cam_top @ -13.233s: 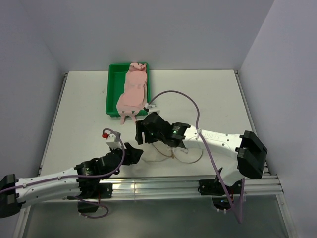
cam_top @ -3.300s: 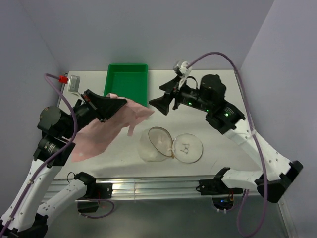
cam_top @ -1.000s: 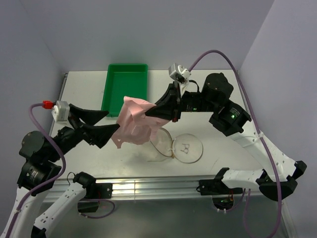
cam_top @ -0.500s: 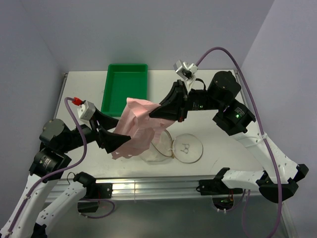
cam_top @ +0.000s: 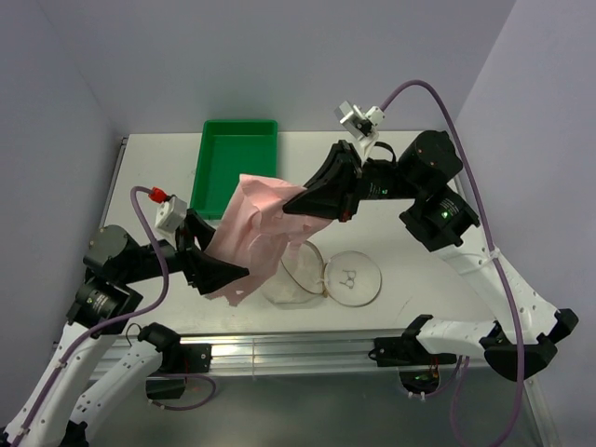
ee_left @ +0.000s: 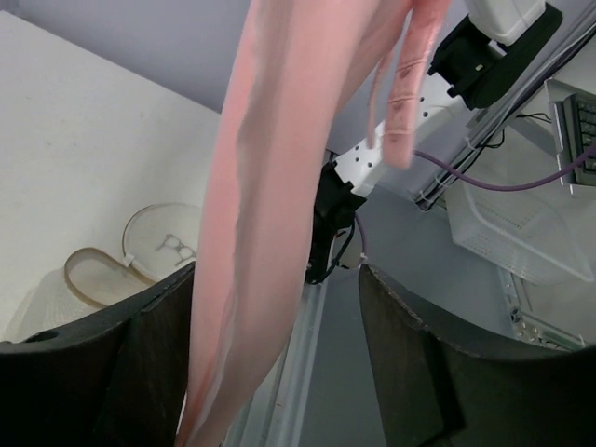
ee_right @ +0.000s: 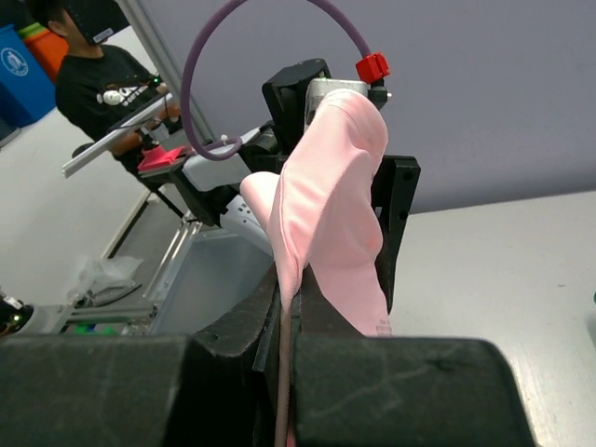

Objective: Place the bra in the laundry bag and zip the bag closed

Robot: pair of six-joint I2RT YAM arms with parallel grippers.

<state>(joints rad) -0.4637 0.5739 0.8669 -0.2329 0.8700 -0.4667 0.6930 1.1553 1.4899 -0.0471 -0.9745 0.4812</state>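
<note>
The pale pink bra [cam_top: 250,237] hangs in the air above the table's middle. My right gripper [cam_top: 291,208] is shut on its top edge; in the right wrist view the fabric [ee_right: 331,200] is pinched in the right gripper [ee_right: 291,312]. My left gripper [cam_top: 228,267] reaches round the bra's lower part. In the left wrist view the bra [ee_left: 270,214] lies against one finger of the left gripper [ee_left: 277,284], whose jaws stand apart, with a gap on the other side. The round white laundry bag [cam_top: 349,277] lies open on the table, both halves flat, below and right of the bra.
An empty green tray [cam_top: 207,174] stands at the back left of the table. The metal rail [cam_top: 307,349] with both arm bases runs along the near edge. The bag's open halves [ee_left: 140,251] show below my left fingers.
My left gripper has moved right and up to the bra's lower part, its jaws narrowing round the cloth. My right gripper has lifted the bra slightly.
</note>
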